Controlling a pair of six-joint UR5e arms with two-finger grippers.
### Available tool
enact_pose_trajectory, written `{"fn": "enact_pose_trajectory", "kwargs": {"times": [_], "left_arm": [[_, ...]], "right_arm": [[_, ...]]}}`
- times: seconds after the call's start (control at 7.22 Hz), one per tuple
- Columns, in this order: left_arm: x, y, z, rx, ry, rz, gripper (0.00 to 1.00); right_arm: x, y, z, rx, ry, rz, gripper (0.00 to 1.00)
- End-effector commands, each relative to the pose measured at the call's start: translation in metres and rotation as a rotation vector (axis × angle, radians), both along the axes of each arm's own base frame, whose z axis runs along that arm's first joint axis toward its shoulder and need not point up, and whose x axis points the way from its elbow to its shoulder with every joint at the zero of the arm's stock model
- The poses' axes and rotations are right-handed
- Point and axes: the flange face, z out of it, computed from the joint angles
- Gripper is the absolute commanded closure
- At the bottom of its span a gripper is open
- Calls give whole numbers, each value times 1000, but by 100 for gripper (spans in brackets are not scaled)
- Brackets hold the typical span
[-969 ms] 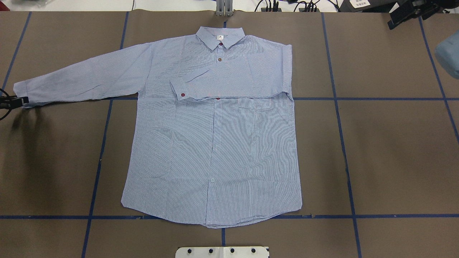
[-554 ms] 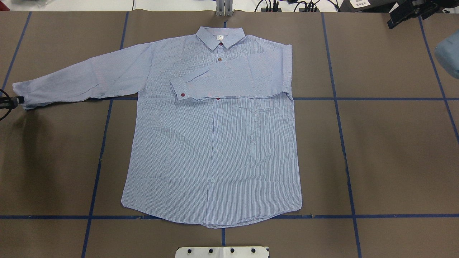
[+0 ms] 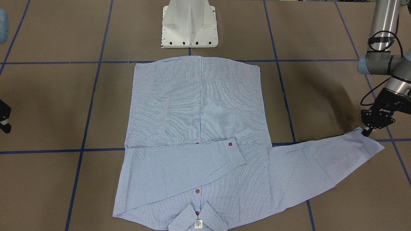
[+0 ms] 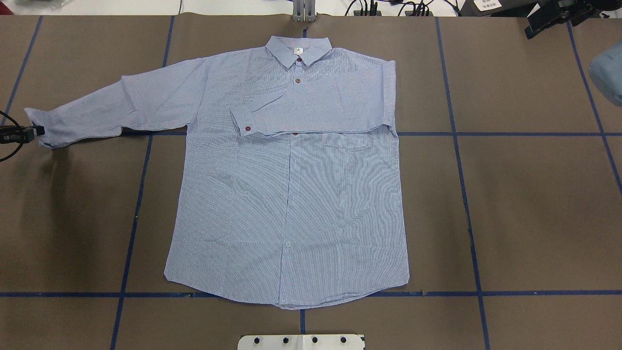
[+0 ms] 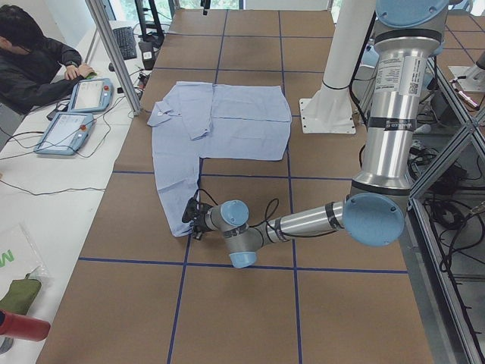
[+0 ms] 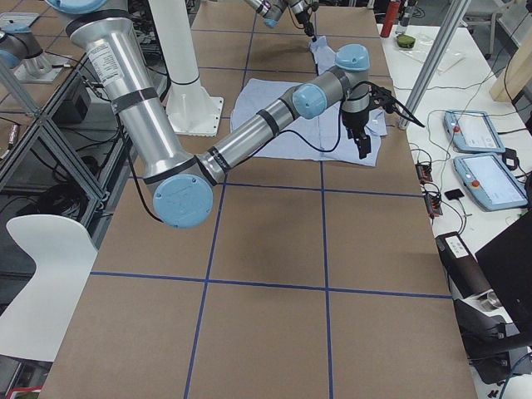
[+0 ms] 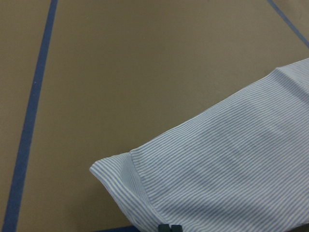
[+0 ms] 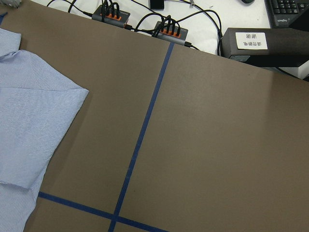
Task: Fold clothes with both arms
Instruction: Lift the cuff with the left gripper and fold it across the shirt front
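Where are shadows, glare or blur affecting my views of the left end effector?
Overhead: soft shadow on the table beside the left end effector. Front-facing: broad arm shadow beside the sleeve. Left wrist: sharp, evenly lit, no glare.

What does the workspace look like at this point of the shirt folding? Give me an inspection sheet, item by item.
surface: brown table with a blue tape grid.
job's things: striped shirt lies flat, buttons up; one sleeve is folded across the chest, other sleeve stretches toward the robot's left.
clutter: nothing seen.
grippers: left claw is shut on the stretched sleeve's cuff; right claw hangs off the shirt, holding nothing, wide open.
cables: black cable loops at the left wrist; plugged hubs sit at the table's far edge.
surroundings: white pedestal; seated person beside two pendants.
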Motion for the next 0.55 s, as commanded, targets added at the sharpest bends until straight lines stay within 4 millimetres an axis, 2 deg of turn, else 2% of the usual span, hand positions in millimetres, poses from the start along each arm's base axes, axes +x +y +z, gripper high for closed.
{"fn": "enact_pose_trajectory", "kwargs": {"times": [0.0, 0.14, 0.28, 0.42], "left_arm": [[19, -28, -79, 87, 74, 61, 100], [30, -45, -125, 95, 81, 75, 100], [50, -79, -207, 98, 82, 75, 100], [74, -104, -278, 86, 72, 85, 100]], "right_arm": [[0, 0, 2, -5, 1, 1, 0], [0, 0, 2, -5, 1, 1, 0], [0, 0, 3, -8, 1, 2, 0], [0, 0, 3, -8, 1, 2, 0]]}}
